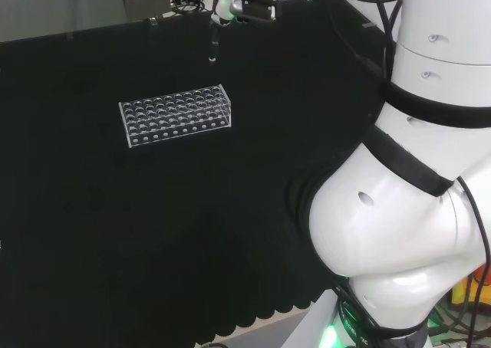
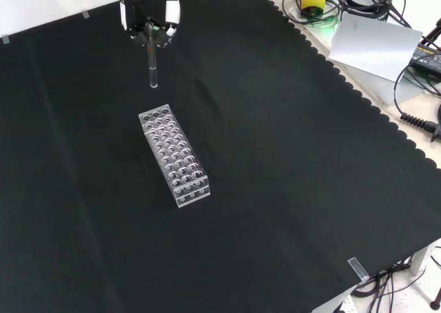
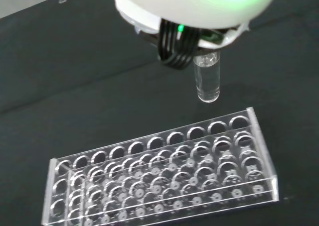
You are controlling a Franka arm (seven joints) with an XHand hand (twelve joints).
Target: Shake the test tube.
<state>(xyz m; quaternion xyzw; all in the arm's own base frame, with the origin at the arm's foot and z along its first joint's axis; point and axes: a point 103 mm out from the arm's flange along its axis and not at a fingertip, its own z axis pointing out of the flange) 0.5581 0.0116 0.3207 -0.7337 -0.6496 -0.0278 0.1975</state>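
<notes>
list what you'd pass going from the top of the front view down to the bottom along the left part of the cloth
hand → test tube hanging upright from it → clear rack lying on the black cloth, apart from the tube

The arm (image 1: 406, 210) is built of bulbous glossy white links joined by black bands, with small round recessed holes and black cables alongside. A green light glows at its base. The hand (image 2: 148, 16) is black and white, with a bundle of black cables under its white shell.
</notes>
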